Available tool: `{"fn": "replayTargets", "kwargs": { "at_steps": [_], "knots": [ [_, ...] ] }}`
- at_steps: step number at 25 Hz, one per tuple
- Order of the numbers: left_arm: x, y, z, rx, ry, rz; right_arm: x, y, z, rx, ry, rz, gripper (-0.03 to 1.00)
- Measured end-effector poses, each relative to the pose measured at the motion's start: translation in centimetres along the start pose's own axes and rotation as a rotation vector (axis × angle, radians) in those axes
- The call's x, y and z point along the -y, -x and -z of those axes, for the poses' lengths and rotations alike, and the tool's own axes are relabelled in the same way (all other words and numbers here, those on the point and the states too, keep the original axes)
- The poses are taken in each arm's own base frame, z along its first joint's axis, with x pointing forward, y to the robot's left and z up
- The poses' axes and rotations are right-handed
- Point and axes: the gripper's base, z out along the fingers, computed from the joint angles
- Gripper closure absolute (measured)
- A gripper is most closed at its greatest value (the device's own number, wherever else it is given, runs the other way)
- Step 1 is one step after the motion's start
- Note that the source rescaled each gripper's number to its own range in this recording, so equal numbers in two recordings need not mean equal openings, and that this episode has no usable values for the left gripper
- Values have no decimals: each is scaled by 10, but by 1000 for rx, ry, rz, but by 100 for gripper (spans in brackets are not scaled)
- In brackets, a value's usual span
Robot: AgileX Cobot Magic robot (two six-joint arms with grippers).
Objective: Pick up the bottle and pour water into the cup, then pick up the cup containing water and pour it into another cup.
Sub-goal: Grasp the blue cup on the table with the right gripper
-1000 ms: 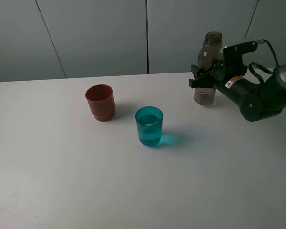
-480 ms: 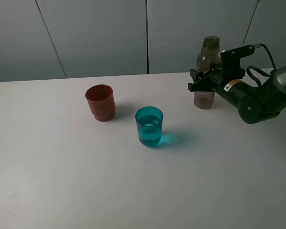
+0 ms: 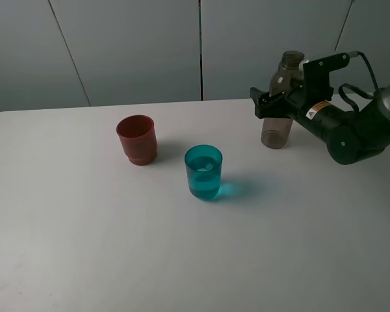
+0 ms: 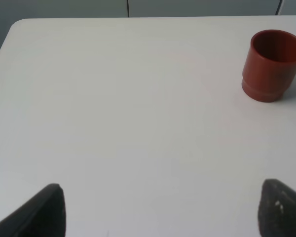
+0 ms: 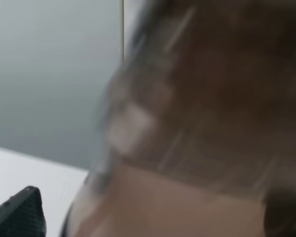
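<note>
The smoky grey-brown bottle (image 3: 275,133) rests on the table at the back right, leaning a little. My right gripper (image 3: 268,104) reaches around its middle with jaws spread and is open. The right wrist view is filled by the blurred bottle (image 5: 197,98), with one fingertip (image 5: 17,215) standing apart from its side. The teal cup (image 3: 203,171) holds water and stands mid-table. The red-brown cup (image 3: 137,138) is to its left and farther back. My left gripper (image 4: 160,212) is open over bare table, with the red-brown cup (image 4: 274,64) well ahead of it.
The white table (image 3: 84,247) has its far edge just behind the bottle, backed by a grey panelled wall (image 3: 136,45). The right arm's black body (image 3: 351,130) hangs over the table's right side.
The right gripper's jaws have spread off the bottle. The bottle's base sits slightly further left and it leans more. The cups have not moved.
</note>
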Motion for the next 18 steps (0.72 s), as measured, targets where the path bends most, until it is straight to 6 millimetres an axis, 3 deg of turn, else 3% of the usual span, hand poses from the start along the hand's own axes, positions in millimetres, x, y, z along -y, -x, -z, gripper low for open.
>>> {"fn": "replayTargets", "kwargs": {
  "at_steps": [10,16,18],
  "knots": [
    [0,0,0,0,0,0,-1,98,29,117,36,84,-3],
    [0,0,0,0,0,0,-22,148,70,126,245,78,-3],
    [0,0,0,0,0,0,-29,152,84,119,311,77,-3]
  ]
}}
